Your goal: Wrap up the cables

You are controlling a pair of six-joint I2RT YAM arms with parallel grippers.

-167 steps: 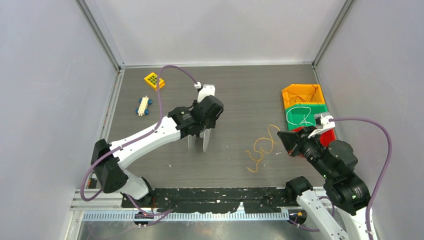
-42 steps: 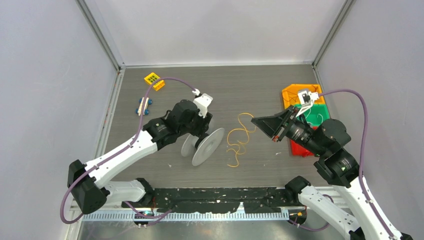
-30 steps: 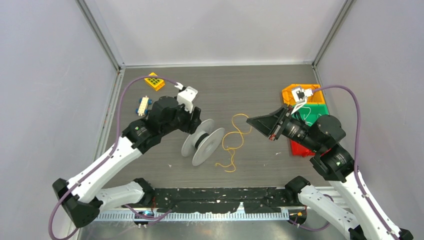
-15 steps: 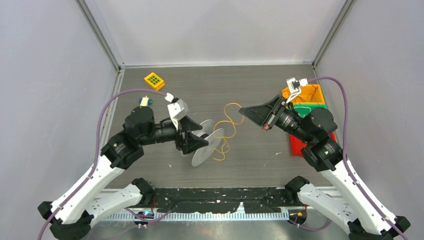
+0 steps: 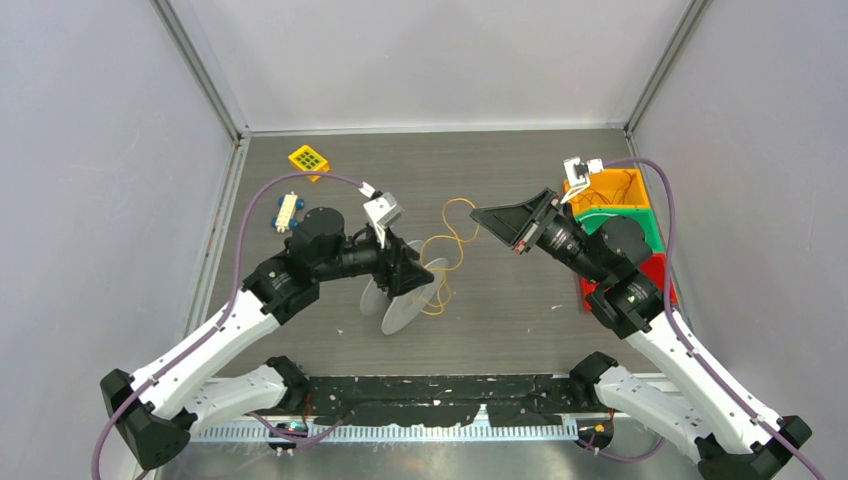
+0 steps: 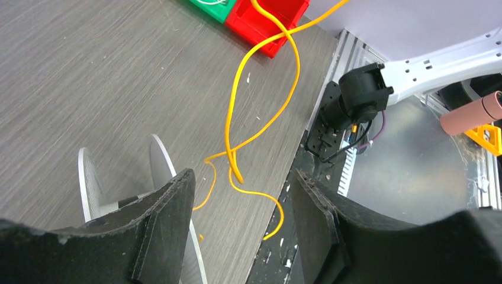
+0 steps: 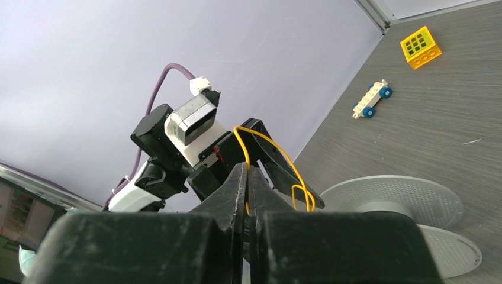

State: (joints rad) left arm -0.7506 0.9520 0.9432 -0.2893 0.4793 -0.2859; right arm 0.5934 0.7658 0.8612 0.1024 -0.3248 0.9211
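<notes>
Pinch on right gripper [image 7: 247,173] is fully closed on wire [image 6: 228,124]. Wire hangs from it in loose curls down to table [image 5: 500,170] between arms, with free end lying near spool [image 5: 400,310]. Left gripper [image 6: 241,175] is spread with wire between jaws, spool just beside it. Risks: thin springy wire slips from pinch under tension, curls snag on left gripper, unclamped spool tips or rolls when wire pulls.

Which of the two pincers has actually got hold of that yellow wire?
The right pincer: it is shut tight on the yellow wire. The left pincer is open beside the spool, gripping nothing.
</notes>
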